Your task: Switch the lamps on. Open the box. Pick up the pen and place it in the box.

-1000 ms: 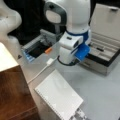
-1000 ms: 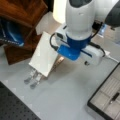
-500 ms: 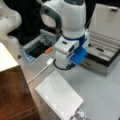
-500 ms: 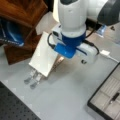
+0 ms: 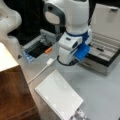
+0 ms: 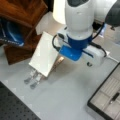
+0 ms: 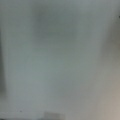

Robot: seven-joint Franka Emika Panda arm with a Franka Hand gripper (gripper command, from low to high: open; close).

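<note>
In a front view the arm (image 5: 72, 27) fills the middle of the frame, and its gripper (image 5: 65, 59) points down over the table (image 5: 100, 95). It hangs just right of the switch (image 5: 50, 61) and left of the box (image 5: 100, 63). The fingers are hidden beneath the hand, so I cannot tell whether the claw is wide, narrow or holding anything. The box sits at the right edge with its lid (image 5: 108, 22) tilted up and back, which leaves the compartments open from above. A slim dark thing lying in one groove looks like the pen (image 5: 100, 49). The cord (image 5: 37, 74) runs from the switch toward the lower left, so the switch lies free on the table. The lamp (image 5: 6, 58) shows only as a cream corner at the left edge. The tray (image 5: 28, 56) and the orange item (image 5: 48, 50) lie at upper left, and a pad (image 5: 58, 97) lies at the bottom

In a front view the gripper (image 6: 93, 57) sits right of centre, above bare table (image 6: 67, 100). The box (image 6: 96, 106) is at lower right, with the pen (image 6: 115, 96) in its lining. The lamp (image 6: 58, 11) at the top looks bright and may be lit. The pad (image 6: 46, 53) lies at centre left

The wrist view gives only a grey blur with no fingers in it, which fits a hand held well above the table

Against a second ago, the hand has barely moved; the box, pen, switch and pad lie as they did
</note>
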